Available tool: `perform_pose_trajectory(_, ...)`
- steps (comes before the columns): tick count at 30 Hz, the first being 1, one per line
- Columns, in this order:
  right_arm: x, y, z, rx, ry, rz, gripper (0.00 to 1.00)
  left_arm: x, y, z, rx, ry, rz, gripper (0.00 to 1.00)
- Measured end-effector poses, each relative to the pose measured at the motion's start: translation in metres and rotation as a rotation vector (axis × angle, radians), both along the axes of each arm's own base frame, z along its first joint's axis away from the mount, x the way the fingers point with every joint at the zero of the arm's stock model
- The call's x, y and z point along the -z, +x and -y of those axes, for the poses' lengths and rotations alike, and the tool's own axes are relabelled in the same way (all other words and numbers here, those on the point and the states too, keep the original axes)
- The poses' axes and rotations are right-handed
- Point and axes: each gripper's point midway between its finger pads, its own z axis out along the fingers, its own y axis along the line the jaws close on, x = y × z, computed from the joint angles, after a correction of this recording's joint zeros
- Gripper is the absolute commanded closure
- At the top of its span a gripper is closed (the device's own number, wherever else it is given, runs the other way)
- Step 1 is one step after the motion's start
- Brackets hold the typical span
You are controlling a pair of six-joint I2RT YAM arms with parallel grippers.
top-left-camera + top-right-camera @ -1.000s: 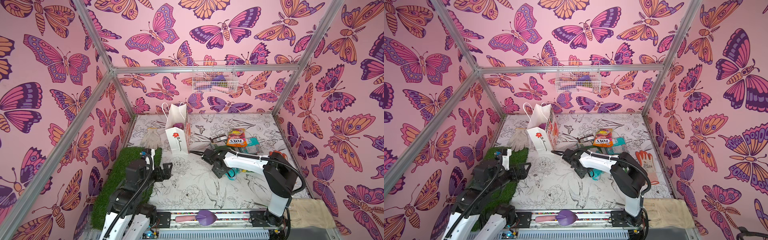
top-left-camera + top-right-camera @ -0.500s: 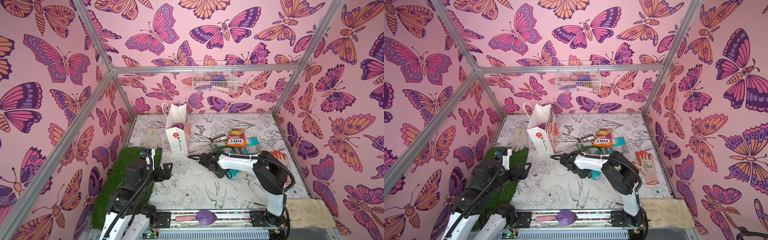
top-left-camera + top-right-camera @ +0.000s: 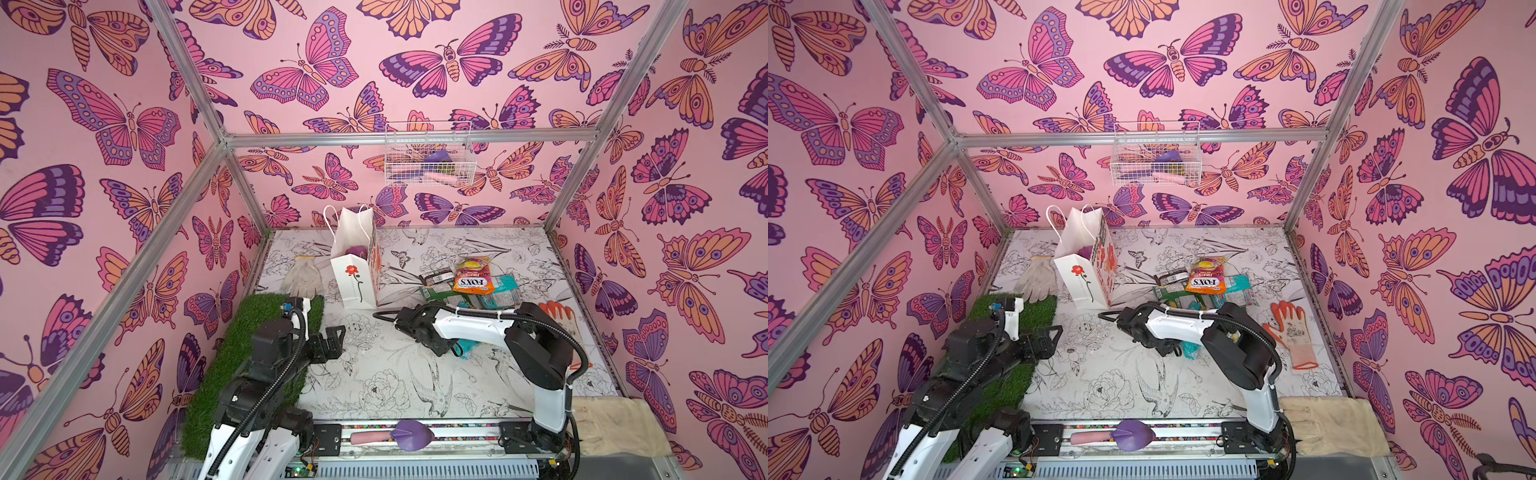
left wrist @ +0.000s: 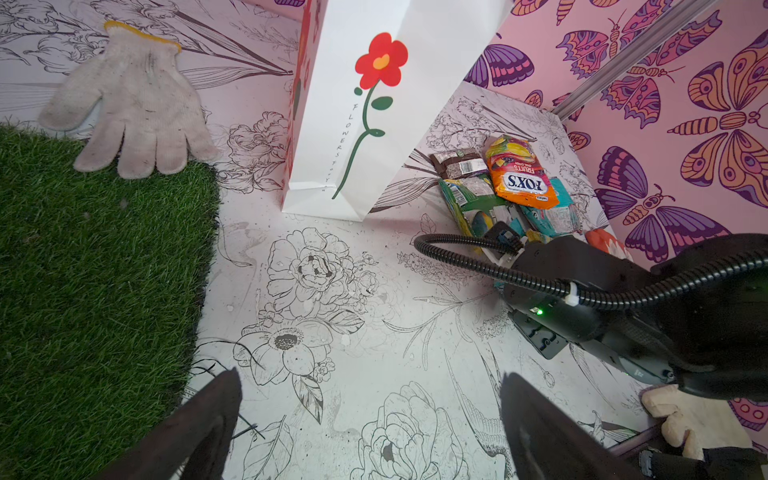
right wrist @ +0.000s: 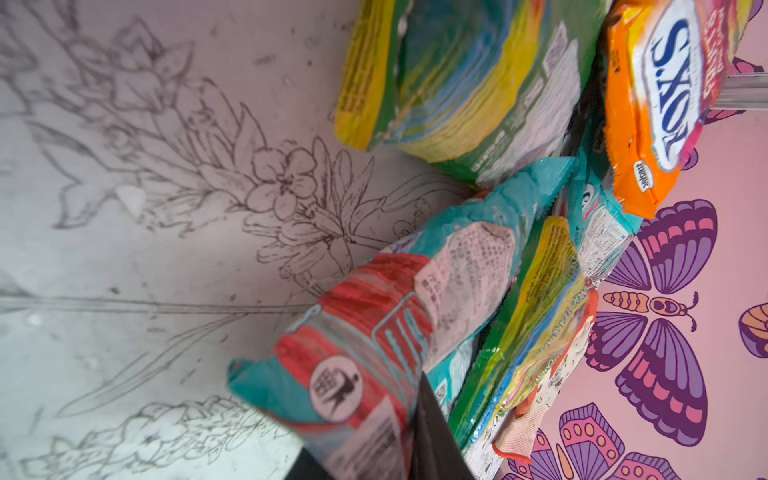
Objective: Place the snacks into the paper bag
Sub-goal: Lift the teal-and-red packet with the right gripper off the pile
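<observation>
Left arm [image 3: 266,374] folded low near its base. Left gripper [image 4: 370,376] points forward, fingers [image 4: 208,415] spread wide. Right arm [image 3: 478,328] stretched low toward the middle, wrist bent down. Right gripper [image 3: 452,350] fingers [image 5: 432,432] pinched on teal-and-red crinkly plastic packet [image 5: 374,332], which sticks out ahead of the fingers.

Glossy crinkled plastic snack packets [image 4: 519,178], matt white paper bag [image 4: 399,137], knitted cloth glove [image 4: 133,104], rough turf mat [image 4: 95,270]
</observation>
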Motion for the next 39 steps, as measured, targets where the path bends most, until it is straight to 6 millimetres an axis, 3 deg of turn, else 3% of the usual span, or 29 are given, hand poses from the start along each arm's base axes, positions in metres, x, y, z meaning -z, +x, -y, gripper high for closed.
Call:
perform_pose_trajectory(13,-0.044,-0.003,-0.019,0.003,0.203,0.031,1.00,0.000,0.000,0.000,0.000,0.000,0.000,0.01)
perform_pose_trajectory(29,-0.067,-0.006,-0.033,-0.003,0.333,0.039,1.00,0.000,0.000,0.000,0.000,0.000,0.000,0.01)
perform_pose_trajectory(39,-0.100,-0.003,-0.054,-0.020,0.486,0.069,1.00,0.000,0.000,0.000,0.000,0.000,0.001,0.01)
